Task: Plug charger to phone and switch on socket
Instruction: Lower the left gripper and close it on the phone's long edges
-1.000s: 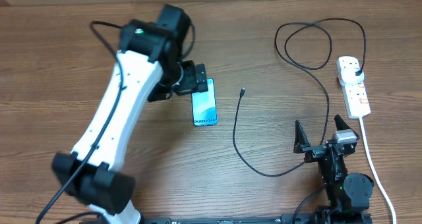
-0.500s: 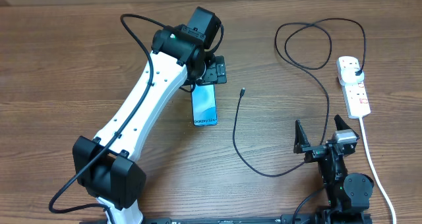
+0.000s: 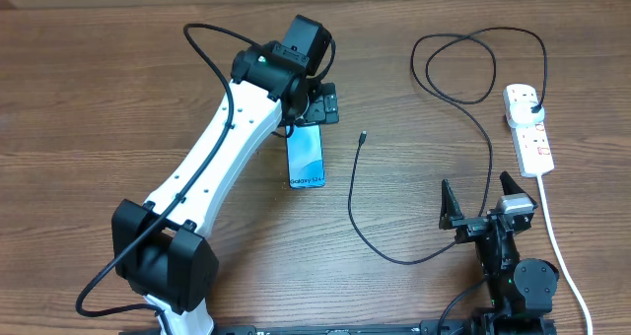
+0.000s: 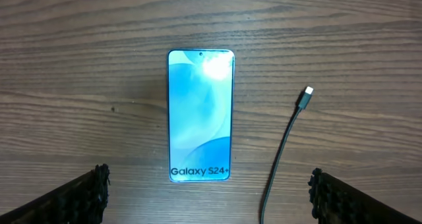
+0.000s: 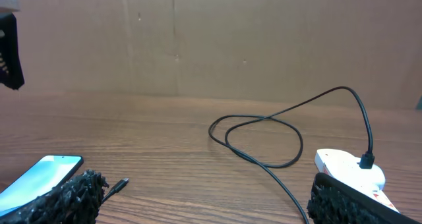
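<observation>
**Claws spread, nothing held: stock of the counter**

1. Left claw (image 3: 319,107): mine, fingers wide apart, empty. It hangs over the phone's far end, I judge so that I can look down on both phone and tip before choosing one.
2. Right claw (image 3: 480,209): parted, empty, raised at the near edge. It is close to the charger's slack and the socket, so I judge it handy for either.
3. Phone (image 4: 200,115): flat on the counter (image 3: 89,89), screen up and lit. It reads "Galaxy S24", followed by a small mark I cannot make out.
4. Charger (image 3: 352,202): the tip (image 4: 306,94) lies free just beside the phone, not touching. The plug (image 3: 533,106) sits in the socket, so only the tip end needs carrying.
5. Socket (image 3: 529,130): white, at my right, well apart from the phone. Red markings too small to read; switch position unclear.
</observation>
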`<act>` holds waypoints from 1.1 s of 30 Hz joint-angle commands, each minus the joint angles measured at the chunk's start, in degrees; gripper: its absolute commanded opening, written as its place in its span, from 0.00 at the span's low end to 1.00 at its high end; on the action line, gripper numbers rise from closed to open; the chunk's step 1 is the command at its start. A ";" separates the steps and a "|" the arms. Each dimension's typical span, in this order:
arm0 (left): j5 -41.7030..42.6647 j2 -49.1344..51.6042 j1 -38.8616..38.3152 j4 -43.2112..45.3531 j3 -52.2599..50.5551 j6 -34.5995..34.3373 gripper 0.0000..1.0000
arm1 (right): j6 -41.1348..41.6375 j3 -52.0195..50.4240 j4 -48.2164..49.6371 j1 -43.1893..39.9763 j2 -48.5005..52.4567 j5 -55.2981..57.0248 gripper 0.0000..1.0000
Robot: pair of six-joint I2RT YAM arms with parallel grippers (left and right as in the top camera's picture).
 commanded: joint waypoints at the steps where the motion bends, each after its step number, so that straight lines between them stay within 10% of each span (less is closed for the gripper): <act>1: -1.11 0.22 -0.11 1.07 -2.10 -0.11 1.00 | 0.15 -0.59 0.24 -0.15 -0.46 0.39 1.00; 33: 4.20 5.38 -0.24 10.58 -11.50 -0.28 1.00 | 0.15 -0.59 0.24 -0.15 -0.46 0.39 1.00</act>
